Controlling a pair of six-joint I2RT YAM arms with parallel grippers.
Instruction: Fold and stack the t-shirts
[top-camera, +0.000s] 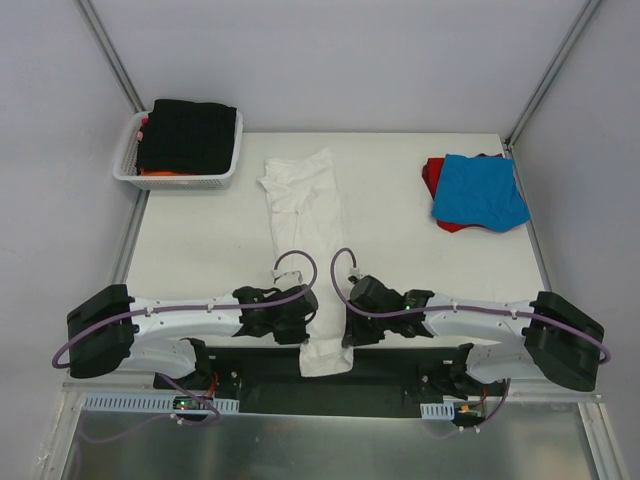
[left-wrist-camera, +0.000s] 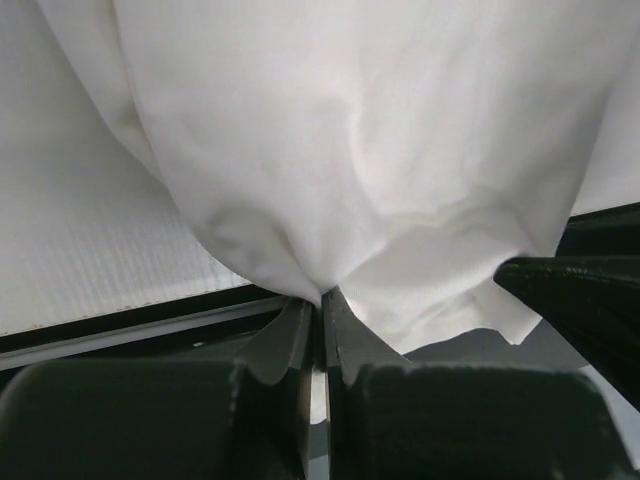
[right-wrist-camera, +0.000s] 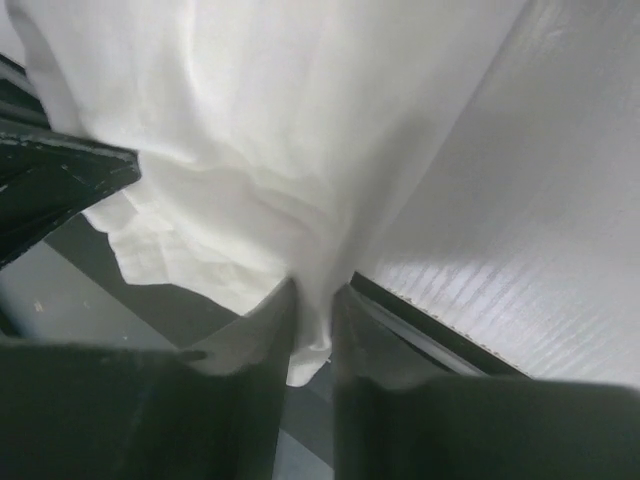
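The large white t-shirt (top-camera: 305, 215) lies folded into a long narrow strip down the middle of the table, its near end hanging over the front edge. My left gripper (top-camera: 308, 327) is shut on its left edge near the front, white cloth (left-wrist-camera: 350, 170) bunched at the closed fingertips. My right gripper (top-camera: 346, 330) is closing on its right edge, cloth (right-wrist-camera: 290, 150) between the fingers. A bright blue t-shirt (top-camera: 480, 190) lies folded on a red one (top-camera: 433, 172) at the far right. Black (top-camera: 190, 132) and orange (top-camera: 165, 172) shirts sit in the basket.
The white lattice basket (top-camera: 128, 170) stands at the table's far left corner. The table's black front edge (top-camera: 390, 362) runs under both grippers. Metal frame posts rise at the far corners.
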